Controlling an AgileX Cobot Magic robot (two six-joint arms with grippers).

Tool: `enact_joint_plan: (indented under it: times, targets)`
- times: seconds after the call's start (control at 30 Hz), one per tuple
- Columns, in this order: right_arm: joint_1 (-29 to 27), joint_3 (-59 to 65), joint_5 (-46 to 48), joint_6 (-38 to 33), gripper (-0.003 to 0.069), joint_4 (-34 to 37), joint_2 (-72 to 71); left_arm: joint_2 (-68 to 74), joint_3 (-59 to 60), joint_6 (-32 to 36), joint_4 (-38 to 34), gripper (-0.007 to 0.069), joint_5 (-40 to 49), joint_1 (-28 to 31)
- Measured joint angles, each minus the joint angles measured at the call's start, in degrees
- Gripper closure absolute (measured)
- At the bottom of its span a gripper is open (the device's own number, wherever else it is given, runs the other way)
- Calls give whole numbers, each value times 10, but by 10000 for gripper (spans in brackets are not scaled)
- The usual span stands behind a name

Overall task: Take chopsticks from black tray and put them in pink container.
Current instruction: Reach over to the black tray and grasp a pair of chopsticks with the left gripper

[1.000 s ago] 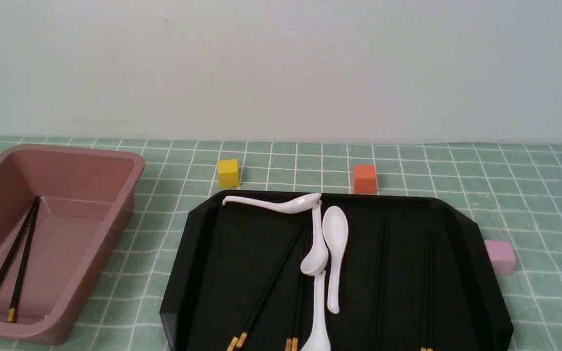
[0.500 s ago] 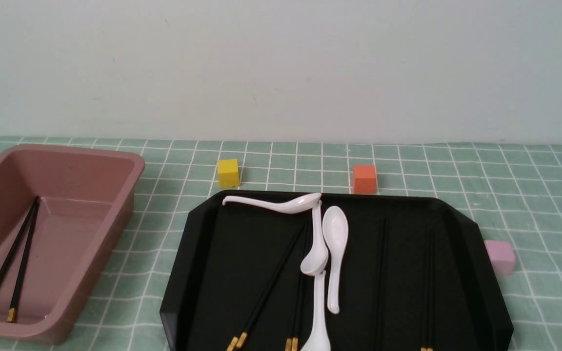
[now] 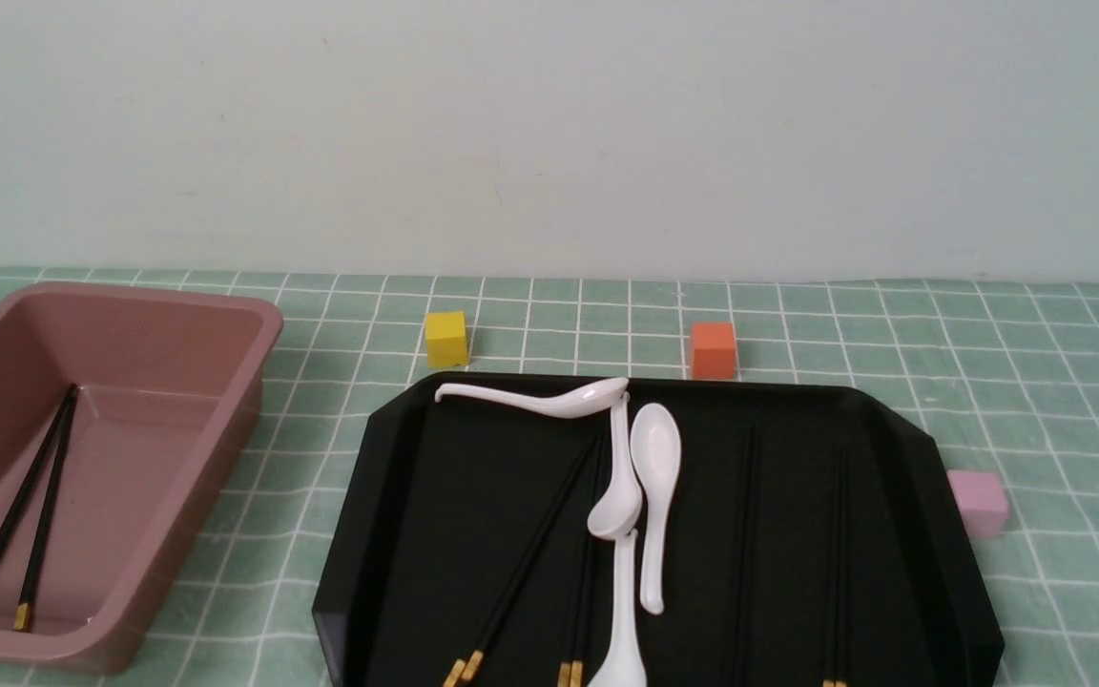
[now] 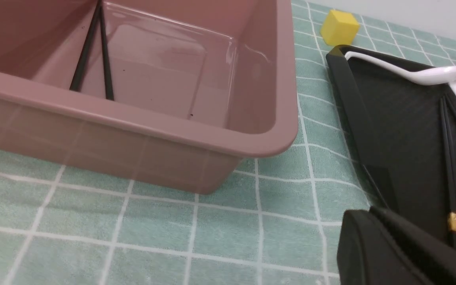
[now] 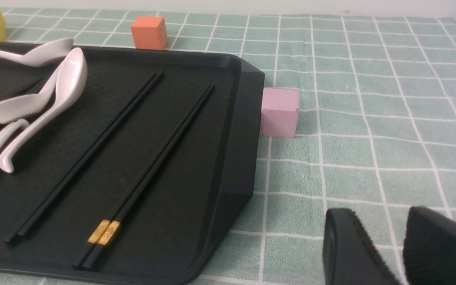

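Note:
The black tray [image 3: 473,477] lies in the middle with several black gold-capped chopsticks on it: one pair slants at the left [image 3: 530,563], other pairs run straight at the right [image 3: 836,553]. The pink container [image 3: 268,334] stands to the left and holds two chopsticks [image 3: 25,515]. Neither gripper shows in the front view. In the left wrist view my left gripper [image 4: 370,211] is shut with nothing in it, held well above the table by the tray's near left corner [image 4: 354,107], beside a gold-capped pair [image 4: 447,150]. My right gripper [image 5: 382,215] is open over the cloth, right of the tray [image 5: 244,118] and apart from the nearest pair [image 5: 152,166].
Several white spoons [image 3: 654,477] lie tangled in the tray's middle, partly over chopsticks. A yellow cube [image 3: 445,338] and an orange cube [image 3: 713,349] sit behind the tray. A pale pink cube [image 3: 977,502] touches its right edge. A green checked cloth covers the table.

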Motion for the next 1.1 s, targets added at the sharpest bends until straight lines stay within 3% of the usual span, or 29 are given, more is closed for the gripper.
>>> enact_joint_plan:
  times: [0.1, 0.2, 0.3, 0.4, 0.57, 0.7, 0.87, 0.93, 1.1]
  targets:
    - [0, 0, 0, 0, 419, 0, 0, 0, 0, -64, -95, 606, -1, 0]
    - [0, 0, 0, 0, 419, 0, 0, 0, 0, -147, -249, 603, -1, 0]
    - [0, 0, 0, 0, 419, 0, 0, 0, 0, -198, -354, 602, -6, 0]
    - [0, 0, 0, 0, 419, 0, 0, 0, 0, -208, -402, 599, -12, 0]
    - [0, 0, 0, 0, 419, 0, 0, 0, 0, -212, -412, 594, -18, 0]
    - [0, 0, 0, 0, 419, 0, 0, 0, -4, -209, -413, 591, -87, 0]
    - [0, 0, 0, 0, 419, 0, 0, 25, -133, -116, -373, 591, -141, 0]
    - [0, 0, 0, 0, 419, 0, 0, 69, -200, -75, -352, 591, -113, 0]
    - [0, 0, 0, 0, 419, 0, 0, 289, -346, -29, -301, 591, 139, 0]
